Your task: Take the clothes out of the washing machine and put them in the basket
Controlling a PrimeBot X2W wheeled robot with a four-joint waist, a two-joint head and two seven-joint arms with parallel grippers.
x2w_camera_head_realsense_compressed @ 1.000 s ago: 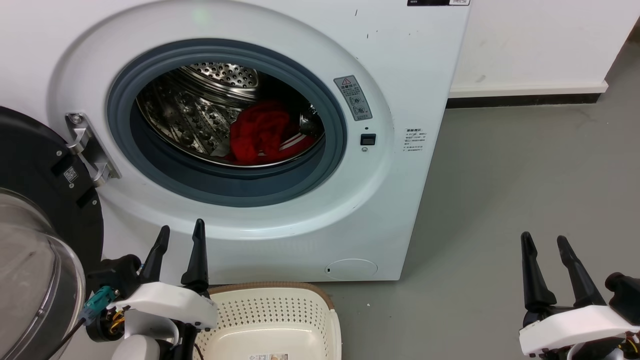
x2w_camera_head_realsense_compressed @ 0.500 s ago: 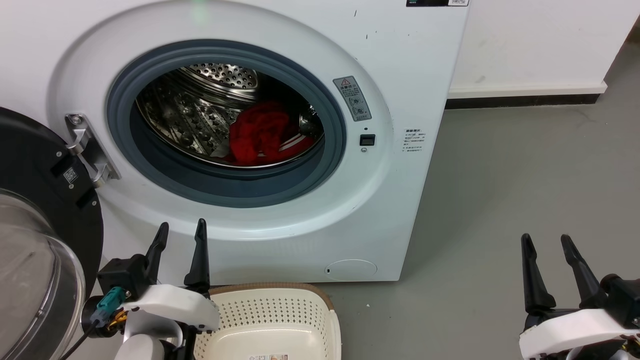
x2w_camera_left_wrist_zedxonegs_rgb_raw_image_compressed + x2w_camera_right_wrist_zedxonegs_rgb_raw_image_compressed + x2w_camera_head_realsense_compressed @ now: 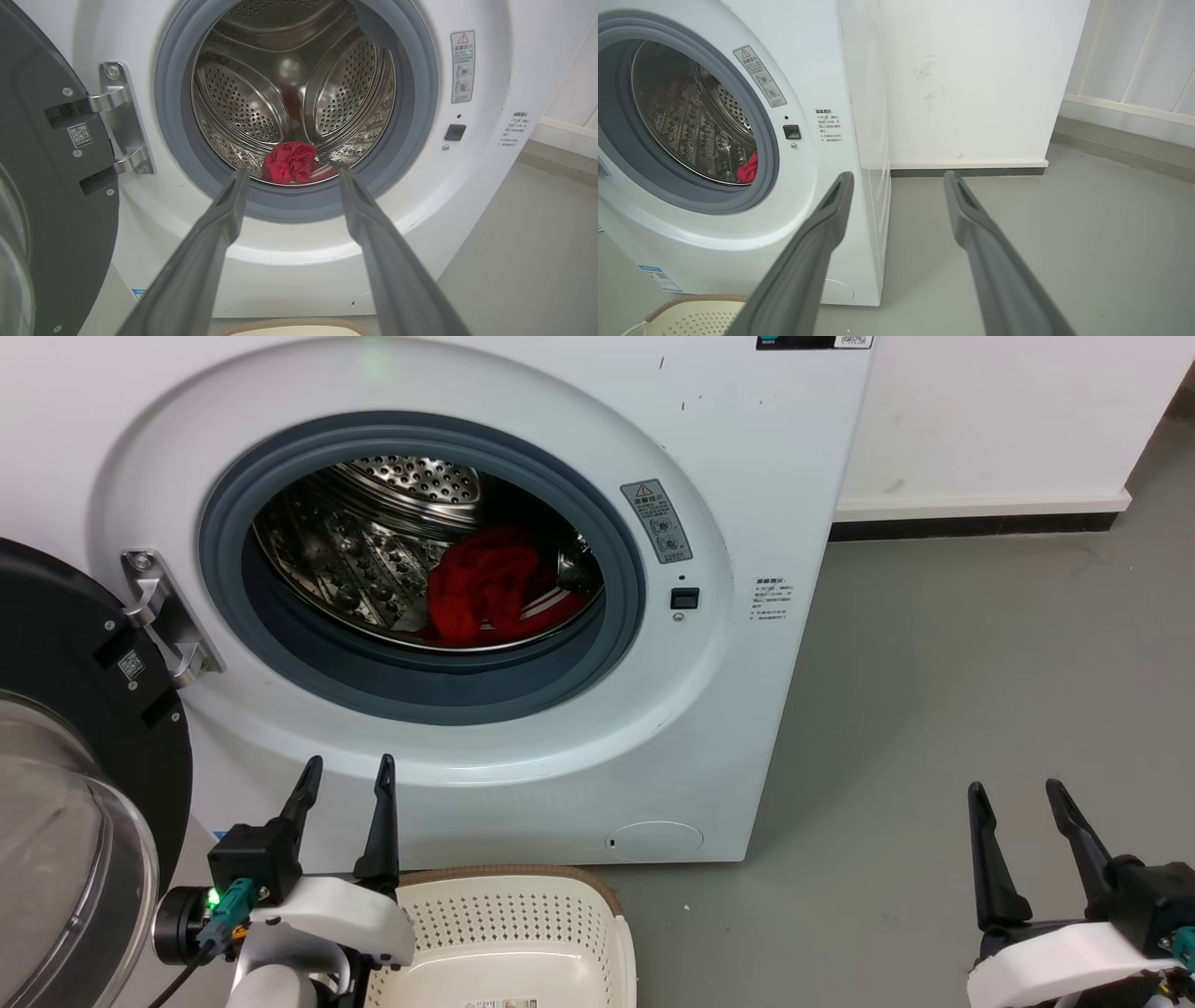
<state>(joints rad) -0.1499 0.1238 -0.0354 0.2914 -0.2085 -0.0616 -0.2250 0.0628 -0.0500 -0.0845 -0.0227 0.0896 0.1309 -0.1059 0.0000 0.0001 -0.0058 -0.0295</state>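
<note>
Clothes (image 3: 485, 583) lie in a red heap at the bottom of the drum (image 3: 364, 551), and no cloth shows in the basket, so the step in hand looks like the first reach-in. Left to right: door (image 3: 65, 644) swung wide open. Left tool (image 3: 349, 761) released and empty, low in front of the washing machine (image 3: 747, 476), aimed at the opening. Basket (image 3: 504, 872) on the floor (image 3: 934, 663) just beside it, near the washer's front. Right tool (image 3: 1016, 786) released and empty, well off to the right. Next move, my guess: left arm up over the grey ring (image 3: 420, 691), into the drum, clamp on cloth. Count: one heap, striped trim at its lower right suggests two garments. One basket, one washer, two tools.
</note>
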